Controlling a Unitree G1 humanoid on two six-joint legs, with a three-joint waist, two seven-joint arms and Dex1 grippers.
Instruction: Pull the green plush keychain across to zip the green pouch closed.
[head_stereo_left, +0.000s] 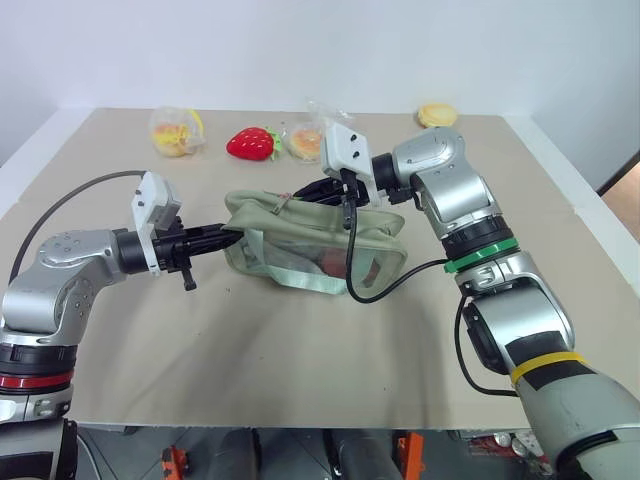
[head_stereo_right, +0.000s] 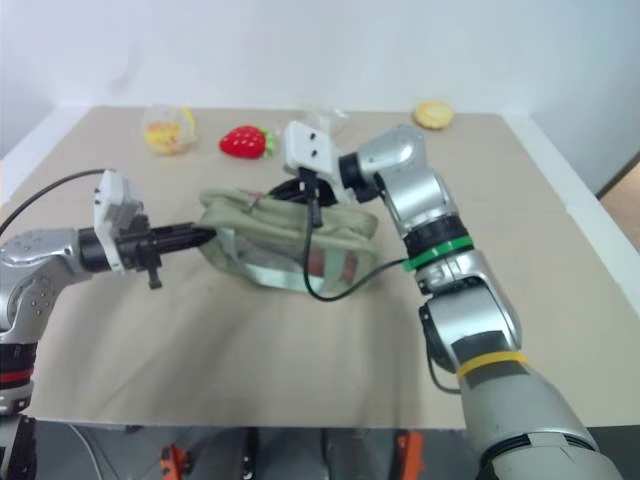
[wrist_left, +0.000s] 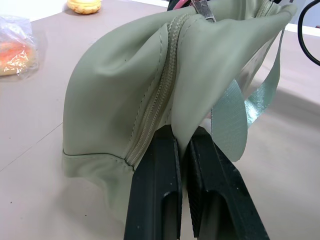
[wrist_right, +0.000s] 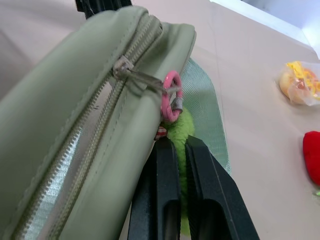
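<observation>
while half unzipped, green pouch (head_stereo_left: 300, 245) holds reddish item (head_stereo_left: 325, 263).

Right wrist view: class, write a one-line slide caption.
Black right gripper shut on lime-green plush keychain, its pink clasp hooked to the sage-green fabric pouch's zipper pull.

The pale sage-green pouch (head_stereo_left: 318, 243) sits mid-table, zipper on top, strap draped down its side, while the lime-green plush keychain (wrist_right: 181, 142) is held in the right gripper, its pink clasp on the zipper pull.
</observation>
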